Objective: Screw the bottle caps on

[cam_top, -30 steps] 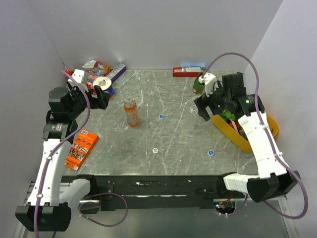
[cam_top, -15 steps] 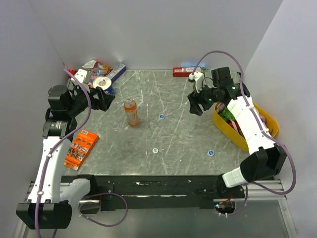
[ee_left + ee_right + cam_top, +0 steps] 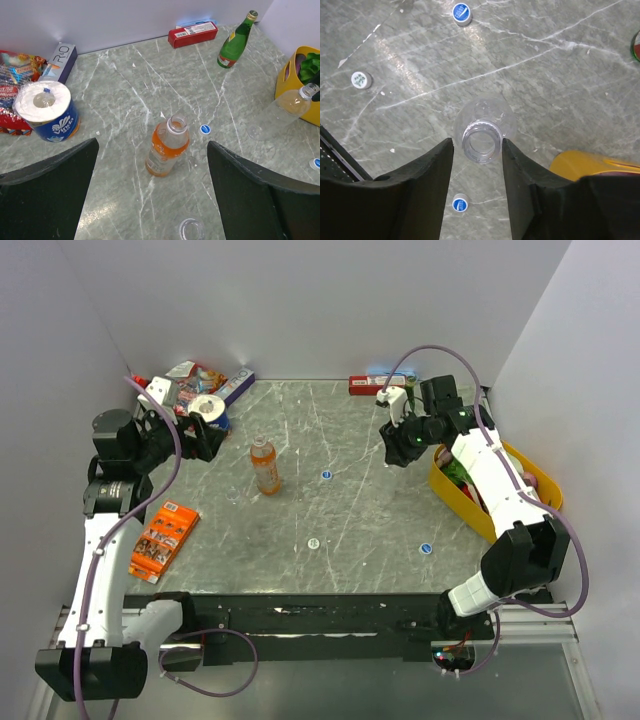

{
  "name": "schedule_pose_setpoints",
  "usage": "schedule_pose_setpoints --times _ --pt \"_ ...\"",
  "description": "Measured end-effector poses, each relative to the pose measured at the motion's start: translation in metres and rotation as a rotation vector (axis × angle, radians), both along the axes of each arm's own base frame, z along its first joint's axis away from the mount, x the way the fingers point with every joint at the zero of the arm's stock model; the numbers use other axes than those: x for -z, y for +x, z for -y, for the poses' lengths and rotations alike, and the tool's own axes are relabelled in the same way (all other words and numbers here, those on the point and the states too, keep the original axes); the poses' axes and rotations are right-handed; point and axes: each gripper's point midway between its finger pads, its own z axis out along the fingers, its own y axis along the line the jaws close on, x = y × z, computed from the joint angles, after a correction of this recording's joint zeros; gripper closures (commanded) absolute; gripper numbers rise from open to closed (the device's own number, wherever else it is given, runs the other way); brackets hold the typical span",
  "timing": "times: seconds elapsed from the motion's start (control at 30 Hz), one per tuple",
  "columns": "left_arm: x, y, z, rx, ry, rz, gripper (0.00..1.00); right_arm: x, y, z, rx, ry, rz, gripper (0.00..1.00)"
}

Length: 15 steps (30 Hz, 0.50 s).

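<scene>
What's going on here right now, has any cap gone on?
No cap is on. The right gripper has its jaws either side of the neck of an empty clear bottle beside the yellow bin; whether they grip it I can't tell. The left gripper is open and empty, left of the uncapped orange bottle. Blue and white caps lie loose on the table.

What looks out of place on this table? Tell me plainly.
The bottle caps lie scattered loose on the table. The orange bottle stands open with drink inside, and the clear bottle is uncapped too. Nothing looks spilled.
</scene>
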Motion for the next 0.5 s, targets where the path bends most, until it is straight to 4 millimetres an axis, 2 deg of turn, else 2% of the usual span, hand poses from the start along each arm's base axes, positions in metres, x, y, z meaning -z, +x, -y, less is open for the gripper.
schedule_pose_setpoints --times 0.07,0.1,0.17,0.2,0.23,0.37,0.43,0.5 --pt "0.001 0.000 0.001 0.005 -0.001 -0.003 0.04 0.001 0.001 0.001 0.002 -0.004 0.002 0.60" --pt "0.001 0.001 0.001 0.008 -0.002 -0.005 0.04 0.000 0.001 0.001 0.003 -0.005 0.005 0.72" --pt "0.001 0.002 0.003 0.021 -0.006 -0.009 0.04 0.001 0.003 0.000 0.002 -0.004 0.013 0.86" --pt "0.001 0.003 0.004 0.029 -0.009 -0.012 0.04 0.000 0.004 0.000 0.002 -0.002 0.016 0.96" --pt "0.000 0.005 0.006 0.038 -0.015 -0.014 0.04 0.000 0.005 0.000 0.000 -0.002 0.019 1.00" --pt "-0.007 0.012 0.022 0.092 -0.031 -0.027 0.04 0.000 0.006 0.000 -0.002 -0.002 0.025 1.00" --pt "-0.013 0.012 0.046 0.164 -0.026 -0.021 0.04 -0.001 0.005 0.000 -0.005 -0.005 0.026 1.00" --pt "-0.018 0.006 0.079 0.266 -0.013 -0.009 0.04 -0.003 0.003 0.002 -0.009 -0.017 0.024 1.00"
